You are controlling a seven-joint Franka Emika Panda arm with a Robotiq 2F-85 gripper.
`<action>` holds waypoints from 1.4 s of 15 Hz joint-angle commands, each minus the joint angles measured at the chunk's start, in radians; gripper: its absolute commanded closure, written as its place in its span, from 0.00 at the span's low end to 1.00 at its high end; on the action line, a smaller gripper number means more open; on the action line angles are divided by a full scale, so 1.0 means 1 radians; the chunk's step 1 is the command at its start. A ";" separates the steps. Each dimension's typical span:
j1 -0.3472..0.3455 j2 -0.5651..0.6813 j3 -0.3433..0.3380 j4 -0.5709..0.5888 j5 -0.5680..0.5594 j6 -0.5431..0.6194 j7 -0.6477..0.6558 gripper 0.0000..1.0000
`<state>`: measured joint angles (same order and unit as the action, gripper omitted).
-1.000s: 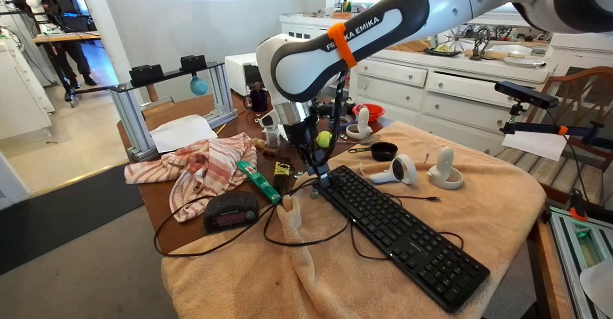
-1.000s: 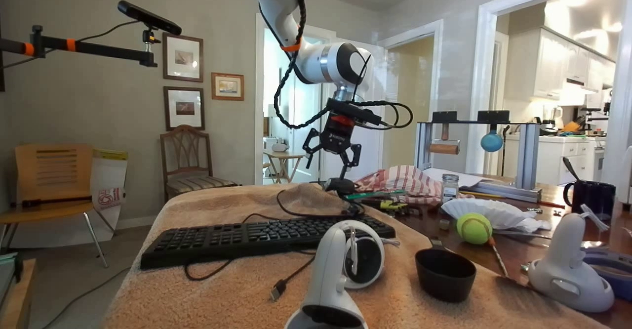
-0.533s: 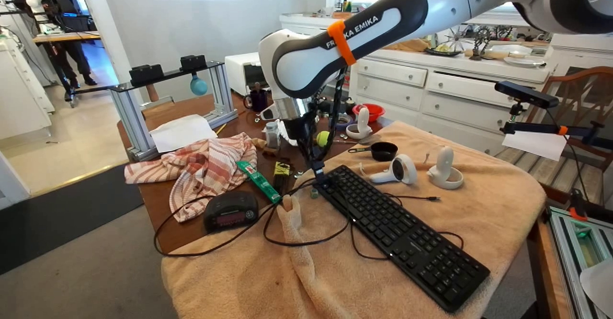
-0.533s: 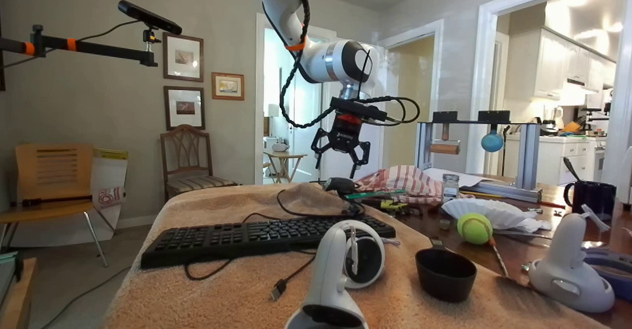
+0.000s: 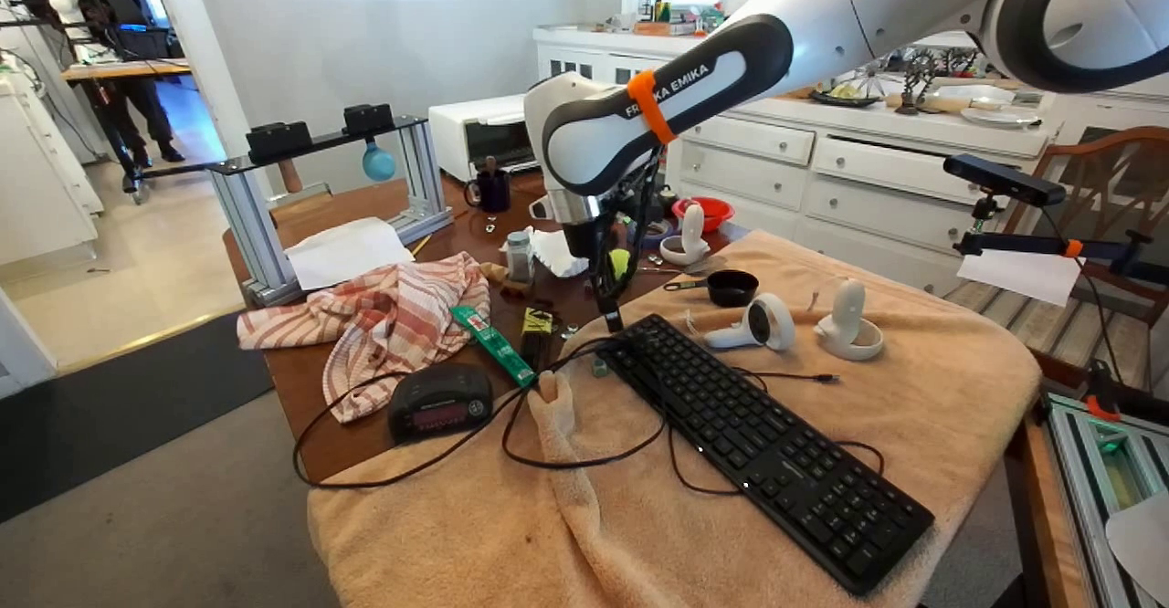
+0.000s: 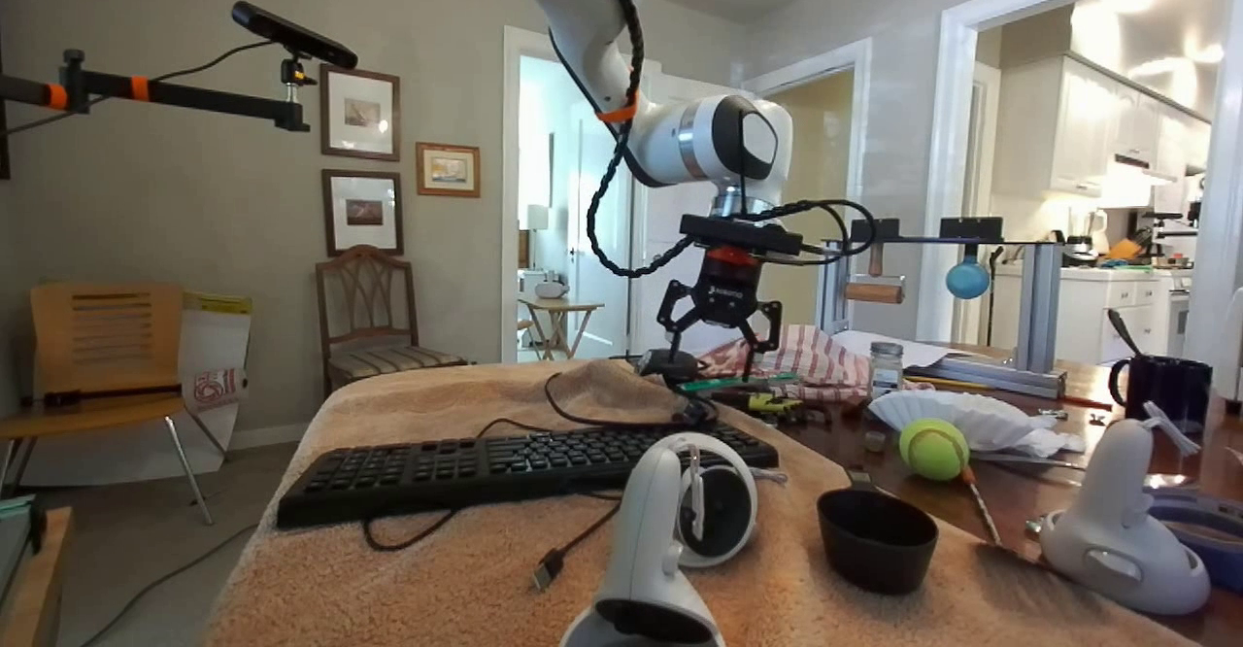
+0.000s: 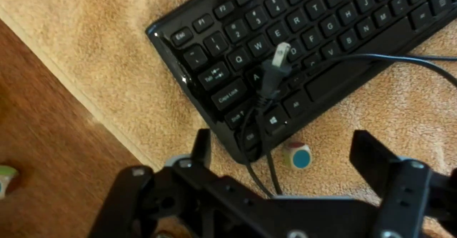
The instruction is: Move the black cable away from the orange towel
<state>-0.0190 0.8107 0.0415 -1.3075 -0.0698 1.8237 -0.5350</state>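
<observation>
Wrist view: my gripper (image 7: 282, 145) hangs spread above the keyboard's (image 7: 296, 20) corner.
The black cable (image 7: 272, 79) lies partly on the keyboard, the orange towel (image 7: 403, 102) under both, draping a wooden table (image 7: 64, 134); in an exterior view I see white drawers (image 5: 877, 208) beyond.

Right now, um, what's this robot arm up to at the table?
The arm has its end effector open and empty, near one end of the keyboard. The black cable it is meant to move lies across the orange towel, its plug over the keyboard. The cable is not yet clear.
</observation>
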 commanded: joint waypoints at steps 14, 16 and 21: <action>-0.039 -0.008 0.005 -0.129 0.012 -0.002 0.183 0.48; -0.038 -0.013 0.009 -0.135 0.013 0.001 0.186 0.70; -0.033 -0.032 0.019 -0.152 0.011 0.011 0.189 0.94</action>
<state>-0.0578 0.8118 0.0533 -1.4171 -0.0666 1.8223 -0.3621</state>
